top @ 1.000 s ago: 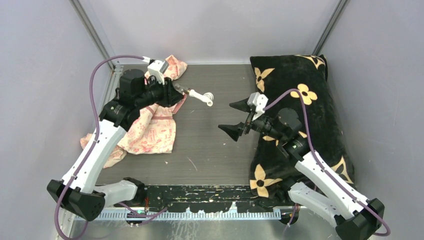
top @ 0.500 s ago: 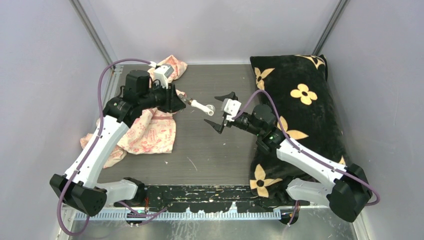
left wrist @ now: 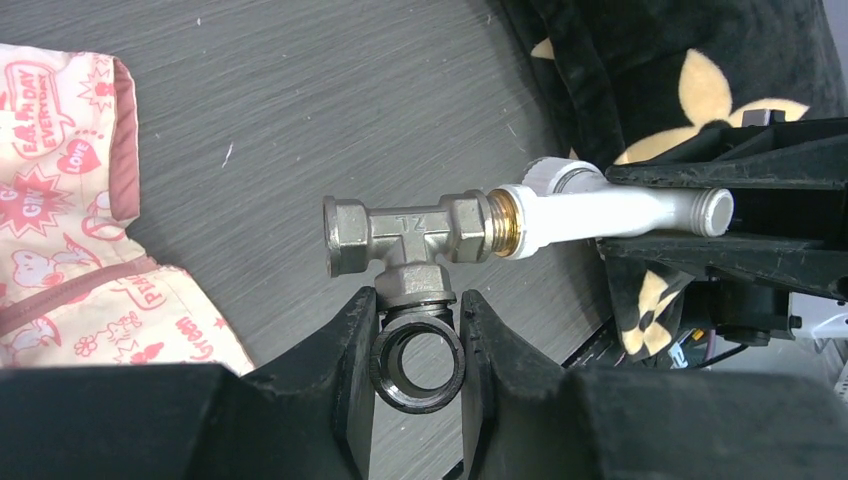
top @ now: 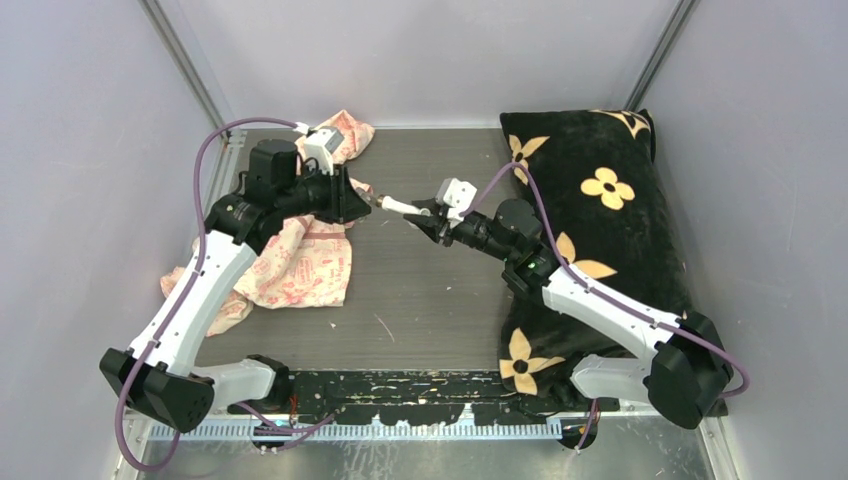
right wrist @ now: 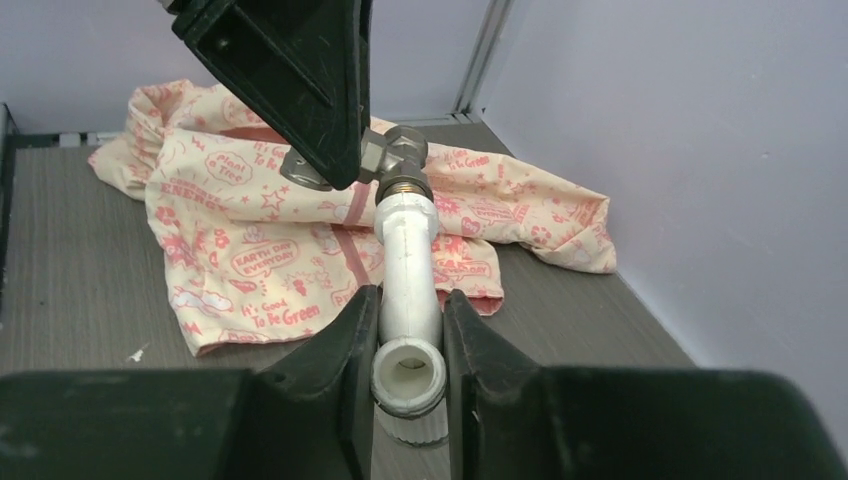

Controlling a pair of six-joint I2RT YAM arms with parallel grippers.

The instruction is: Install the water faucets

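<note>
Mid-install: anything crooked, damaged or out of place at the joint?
Nothing stands out. The white tap sits roughly in line with the metal tee fitting, which the left pincer clamps by its stem; the right pincer grips the tap body. A band of brass thread shows at the joint, so it may not be fully seated.

A crumpled pink printed cloth (top: 300, 265) lay at the left of the dark table (top: 430, 290); a black cushion (top: 610, 215) with tan flower motifs lay along the right side, beside the grey wall (top: 760, 150); cloth and cushion were well apart.
</note>
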